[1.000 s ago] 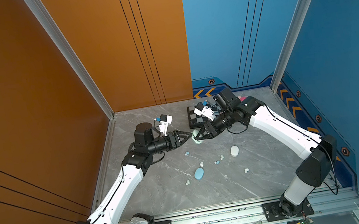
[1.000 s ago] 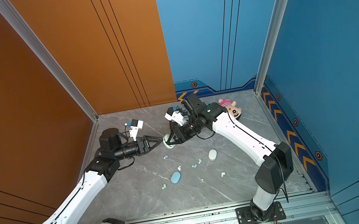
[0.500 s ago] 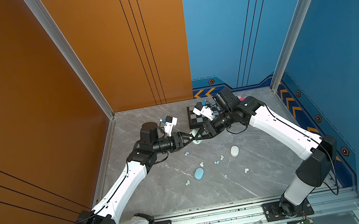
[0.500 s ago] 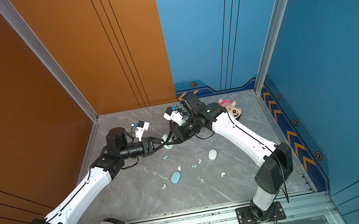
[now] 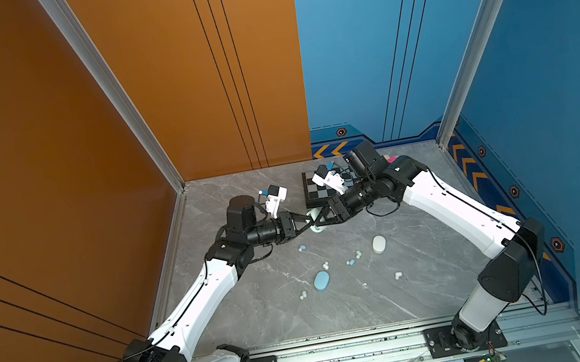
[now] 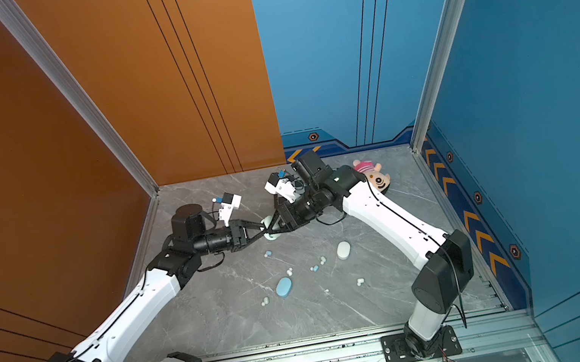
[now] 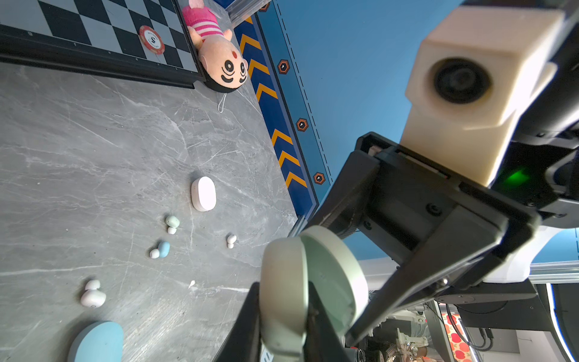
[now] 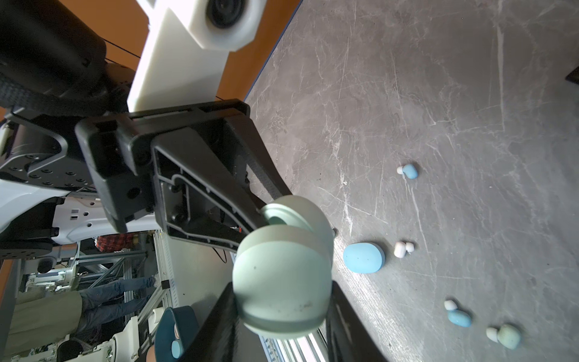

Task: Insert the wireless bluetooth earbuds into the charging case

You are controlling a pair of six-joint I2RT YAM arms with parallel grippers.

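Observation:
A pale green charging case hangs above the table's far middle, held between both arms. My right gripper is shut on its rounded body. My left gripper is shut on the case's other half, its fingers pressed on both sides. The two halves stand slightly apart. Several wireless bluetooth earbuds lie loose on the table: a blue one, a white one, a blue one and a white one.
A closed blue case and a closed white case lie among the buds. At the back stand a chessboard with a red chip, and a plush doll. Walls close in on three sides.
My left gripper has moved right to the green case and closed on its half. The right arm has held still with the case.

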